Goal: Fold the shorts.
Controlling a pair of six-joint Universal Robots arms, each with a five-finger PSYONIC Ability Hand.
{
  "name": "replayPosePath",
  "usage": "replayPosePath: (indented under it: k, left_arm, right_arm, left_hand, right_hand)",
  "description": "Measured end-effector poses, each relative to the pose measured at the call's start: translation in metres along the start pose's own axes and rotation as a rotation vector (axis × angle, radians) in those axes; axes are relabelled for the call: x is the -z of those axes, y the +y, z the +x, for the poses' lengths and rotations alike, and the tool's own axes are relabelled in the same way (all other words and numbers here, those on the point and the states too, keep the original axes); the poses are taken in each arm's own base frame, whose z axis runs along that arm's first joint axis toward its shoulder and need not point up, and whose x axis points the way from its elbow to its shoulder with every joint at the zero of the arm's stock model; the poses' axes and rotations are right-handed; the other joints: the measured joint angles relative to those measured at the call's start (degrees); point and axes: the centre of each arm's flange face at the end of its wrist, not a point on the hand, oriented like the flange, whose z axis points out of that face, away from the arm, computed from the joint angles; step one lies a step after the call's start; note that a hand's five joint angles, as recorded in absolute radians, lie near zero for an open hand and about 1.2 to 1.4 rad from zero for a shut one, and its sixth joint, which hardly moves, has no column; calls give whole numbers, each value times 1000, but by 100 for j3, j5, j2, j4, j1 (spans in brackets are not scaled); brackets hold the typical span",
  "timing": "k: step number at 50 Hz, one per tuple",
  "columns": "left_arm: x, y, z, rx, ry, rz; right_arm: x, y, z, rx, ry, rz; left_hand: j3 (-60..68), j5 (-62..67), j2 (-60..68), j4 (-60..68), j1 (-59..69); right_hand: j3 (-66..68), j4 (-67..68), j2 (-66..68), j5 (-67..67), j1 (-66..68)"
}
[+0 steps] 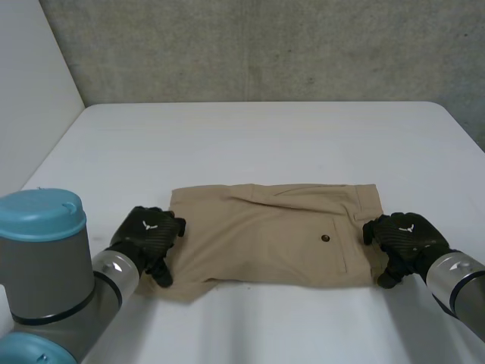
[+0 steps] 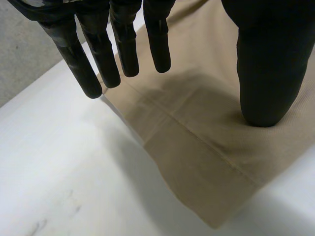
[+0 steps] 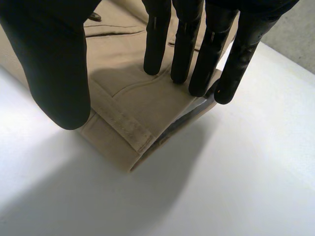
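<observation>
1. Nearest us, our left arm (image 1: pixel 45 262) reaches over the white table (image 1: pixel 250 136).
2. Tan shorts (image 1: pixel 265 235) lie flat at the table's near middle.
3. Our left hand (image 1: pixel 148 235) and right hand (image 1: pixel 405 239) stand at the shorts' opposite ends, fingers straight, gripping nothing.

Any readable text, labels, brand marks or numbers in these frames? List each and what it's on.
No words or numbers can be read anywhere.
left hand: a small white emblem on its back, a mark with no letters.
right hand: the same white emblem, no letters.
shorts: no label or print visible; the dark button is too small to tell any marking.
</observation>
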Motion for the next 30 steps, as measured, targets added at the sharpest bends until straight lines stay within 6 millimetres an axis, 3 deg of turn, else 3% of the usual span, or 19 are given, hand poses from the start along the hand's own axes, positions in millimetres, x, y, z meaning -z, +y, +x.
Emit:
replayPosePath:
  k: [15,18,19,21,29,30]
  left_arm:
    - [-8,-18,-12,8,-38,60]
    - [-8,-19,-12,8,-40,64]
    - [-8,-19,-12,8,-39,66]
    - [-8,-19,-11,7,-39,67]
    - [-6,-22,-13,8,-48,80]
    - [-4,-25,-16,10,-56,90]
  right_arm:
    - [-12,3,-1,26,10,50]
    - [-15,6,-1,36,12,45]
    - [-17,8,0,46,16,39]
    - [-18,9,2,52,24,35]
    - [-13,3,24,65,103,23]
    - [-7,1,43,77,154,0]
  left_hand:
    - [-585,-563,-594,-630,-523]
    - [-986,-938,-969,-986,-952]
    - [-1133,-1107,-1139,-1139,-1083]
    - [-1176,-1160,-1206,-1205,-1142]
    - [-1176,-1162,-1221,-1213,-1145]
    - [-1176,-1162,-1221,-1213,-1145]
  right_hand:
    - [39,45,64,-8,103]
    - [1087,1073,1074,856,950]
    - [2776,2784,2776,2363,1916]
    - [3126,3161,3168,2691,2019]
    - [3244,3443,3334,2940,2064]
    - [3244,3443,3334,2981,2172]
